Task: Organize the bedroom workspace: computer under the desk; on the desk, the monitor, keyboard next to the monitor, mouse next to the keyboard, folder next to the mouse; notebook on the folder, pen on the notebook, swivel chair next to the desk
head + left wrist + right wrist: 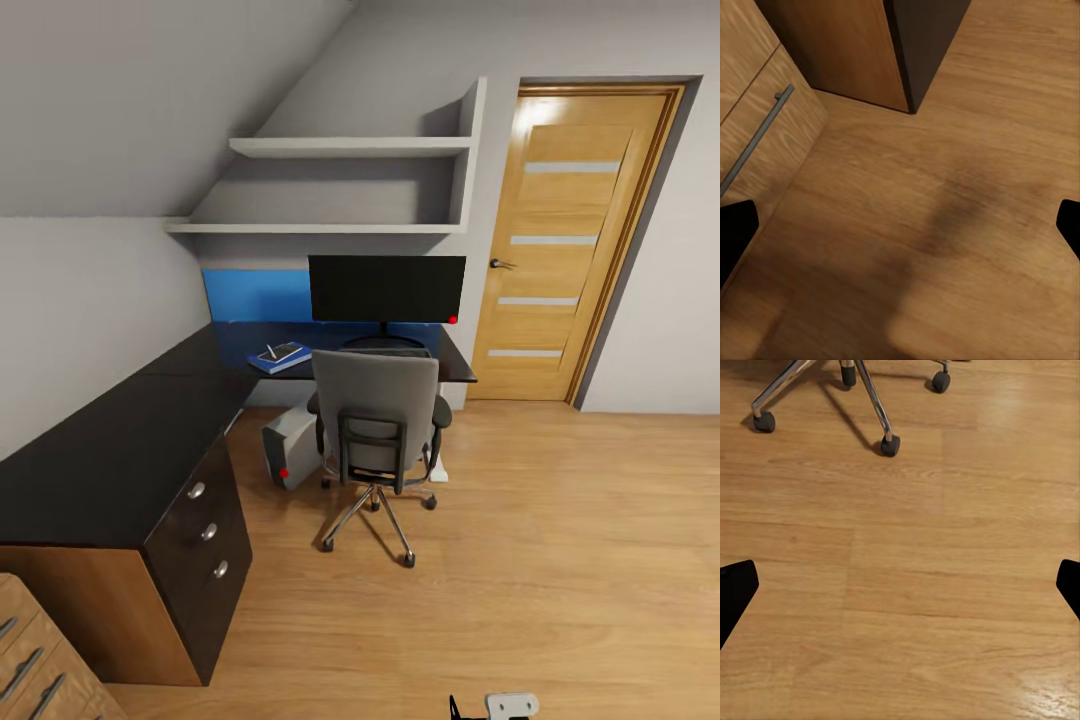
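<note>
Head view: we see the chair (377,425) at the desk (110,460), monitor (386,288) on it, computer (292,445) beneath. Both our grippers (900,225) (900,589) gape wide over floor (915,585).

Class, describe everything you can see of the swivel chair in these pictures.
The swivel chair has a grey padded backrest, dark armrests and a dark frame panel at the back. It stands upright on a shiny metal star base with small black casters on the wooden floor. Its back faces the camera and it is drawn up to the dark desk, in front of the monitor. The seat top is hidden by the backrest. The right wrist view shows some base legs and casters.
</note>
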{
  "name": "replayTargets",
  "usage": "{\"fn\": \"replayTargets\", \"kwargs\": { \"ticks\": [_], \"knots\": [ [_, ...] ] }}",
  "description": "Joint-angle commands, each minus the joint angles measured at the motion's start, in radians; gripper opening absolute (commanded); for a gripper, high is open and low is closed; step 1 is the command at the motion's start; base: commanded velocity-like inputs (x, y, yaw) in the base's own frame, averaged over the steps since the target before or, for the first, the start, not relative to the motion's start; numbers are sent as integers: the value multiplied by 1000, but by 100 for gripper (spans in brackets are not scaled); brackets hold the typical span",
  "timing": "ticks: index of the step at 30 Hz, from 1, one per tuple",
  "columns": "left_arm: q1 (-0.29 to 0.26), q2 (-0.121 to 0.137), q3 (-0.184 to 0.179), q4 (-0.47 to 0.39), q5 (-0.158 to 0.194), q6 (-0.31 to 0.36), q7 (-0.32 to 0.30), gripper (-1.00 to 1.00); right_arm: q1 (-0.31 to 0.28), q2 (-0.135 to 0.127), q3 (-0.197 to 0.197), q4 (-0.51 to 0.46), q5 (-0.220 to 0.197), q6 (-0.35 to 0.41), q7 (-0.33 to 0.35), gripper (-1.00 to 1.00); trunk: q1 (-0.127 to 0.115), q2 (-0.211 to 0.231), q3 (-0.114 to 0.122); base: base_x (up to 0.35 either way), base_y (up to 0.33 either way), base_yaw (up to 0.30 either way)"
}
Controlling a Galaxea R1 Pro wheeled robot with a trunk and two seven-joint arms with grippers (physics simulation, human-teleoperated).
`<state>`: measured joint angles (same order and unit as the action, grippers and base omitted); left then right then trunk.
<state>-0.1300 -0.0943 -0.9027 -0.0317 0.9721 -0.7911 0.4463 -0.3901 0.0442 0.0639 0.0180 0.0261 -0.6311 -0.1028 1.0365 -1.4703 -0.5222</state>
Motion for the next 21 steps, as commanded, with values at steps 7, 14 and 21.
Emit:
{"fn": "replayTargets", "kwargs": {
  "ticks": [7, 14, 21],
  "knots": [
    [-1, 2, -6, -1, 1, 0, 11, 100, -1, 0, 6, 2, 3, -3, -9, 100, 0, -1, -1, 0, 0, 0],
    [0, 3, -5, -1, 1, 1, 11, 100, -1, 0, 7, 2, 3, -3, -9, 100, 0, -1, -1, 0, 0, 0],
    [-1, 2, -5, -1, 0, 1, 11, 100, -1, 0, 6, 2, 3, -2, -9, 100, 0, -1, -1, 0, 0, 0]
  ]
}}
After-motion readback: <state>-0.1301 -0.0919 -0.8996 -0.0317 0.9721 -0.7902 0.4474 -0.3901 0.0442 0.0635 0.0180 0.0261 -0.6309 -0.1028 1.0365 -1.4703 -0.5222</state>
